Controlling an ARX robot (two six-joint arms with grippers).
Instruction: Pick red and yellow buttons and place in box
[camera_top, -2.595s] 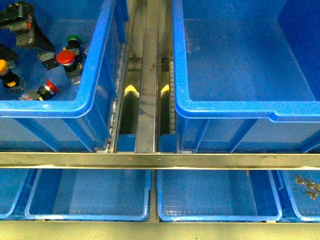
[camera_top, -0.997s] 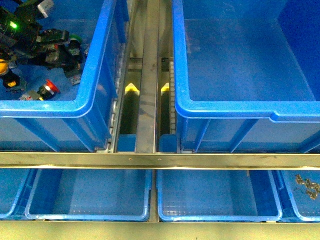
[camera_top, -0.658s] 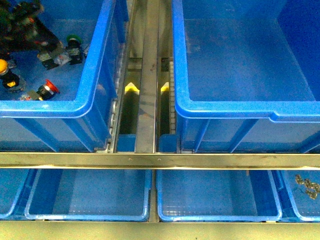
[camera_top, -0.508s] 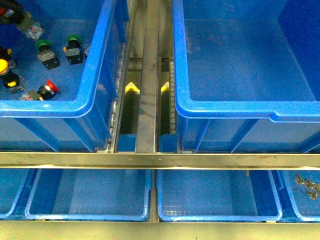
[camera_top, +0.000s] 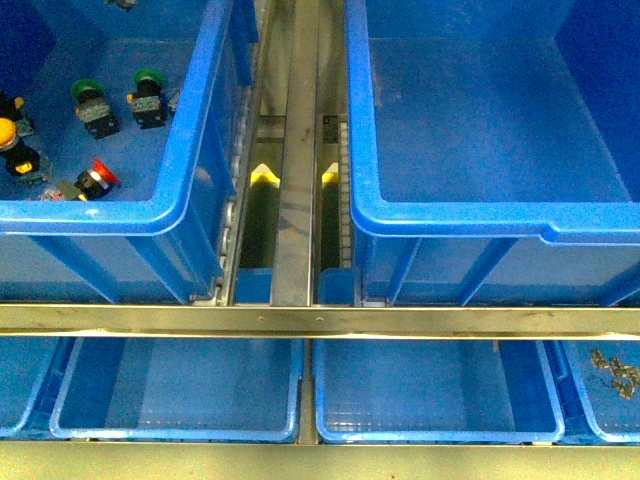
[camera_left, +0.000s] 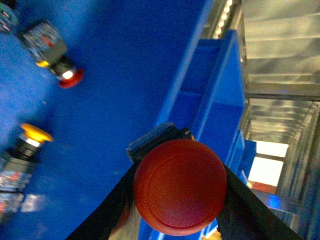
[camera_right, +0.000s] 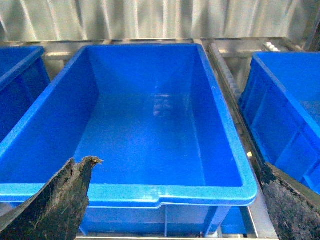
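Note:
My left gripper (camera_left: 180, 200) is shut on a red button (camera_left: 180, 186); its round red cap fills the space between the black fingers, lifted above the left crate's floor. Below it lie another red button (camera_left: 59, 59) and a yellow button (camera_left: 29, 141). In the front view these show as a red button (camera_top: 97, 178) and a yellow button (camera_top: 12, 140) in the left crate (camera_top: 180, 215); neither arm shows there. The box (camera_top: 480, 218), a large deep blue crate, stands at the right with nothing in it. My right gripper (camera_right: 175, 210) is open above the box's near rim (camera_right: 150, 195).
Two green-capped switches (camera_top: 92, 102) (camera_top: 148, 92) stand in the left crate. A metal rail (camera_top: 295, 150) runs between the crates and a bar (camera_top: 320, 320) crosses the front. Shallow blue trays (camera_top: 180, 390) lie below; the far right one holds small metal parts (camera_top: 612, 372).
My left arm came down over the buttons in the left crate, took the red button beside the green switches and rose out of the front view. The right side has not changed.

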